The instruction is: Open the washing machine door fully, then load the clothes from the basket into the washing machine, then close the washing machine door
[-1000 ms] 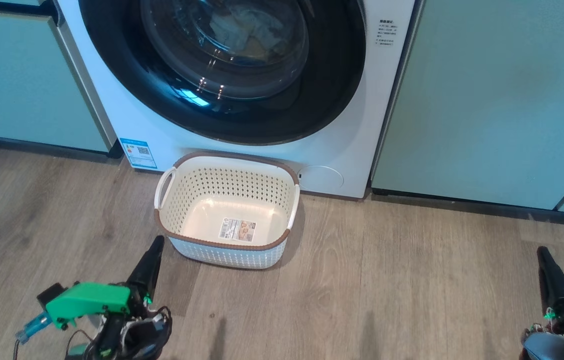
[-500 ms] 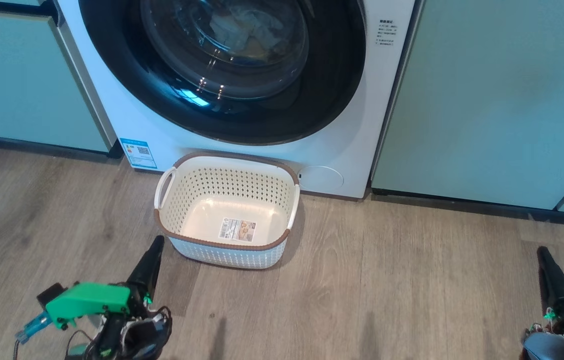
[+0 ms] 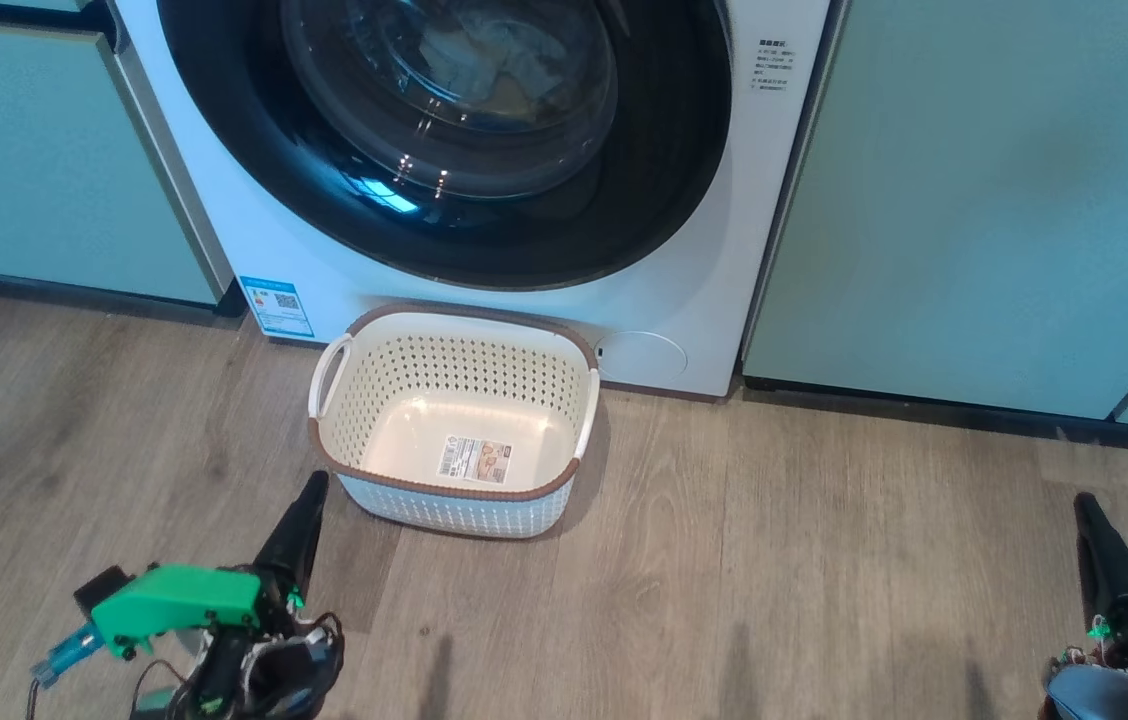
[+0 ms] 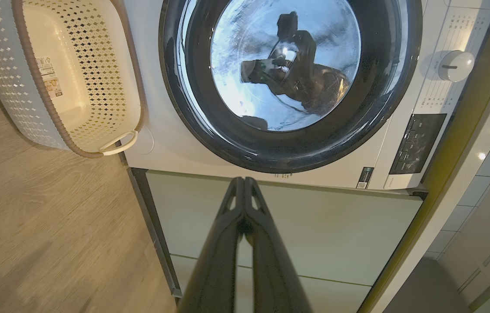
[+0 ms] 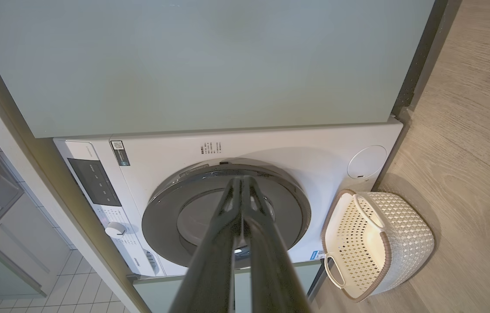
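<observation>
Because the washing machine door (image 3: 444,140) is shut flat on the front of the washing machine (image 3: 704,300), the clothes (image 3: 494,55) can be seen through its clear glass. They are a pale, crumpled heap inside the drum. The shiny black ring of the door goes all the way around the glass. Just below the door, the basket (image 3: 454,490) stands upright on the wood floor (image 3: 774,560), with its back edge right up against the bottom of the washer. The basket is empty, so the little label (image 3: 475,459) on its bottom is easy to see. Its white handles stick out at both short sides. A small blue sticker (image 3: 276,305) sits low on the washer, just to the left of the basket. Pale teal cabinets (image 3: 1004,200) stand on both sides of the washer. The left gripper (image 3: 312,487) is held up in the air, near the basket's front left corner but not touching it. Its two dark fingers are pressed together and hold nothing. The right gripper (image 3: 1084,505) is well off to the right, far from the basket, and its fingers are pressed together too, with nothing between them.
</observation>
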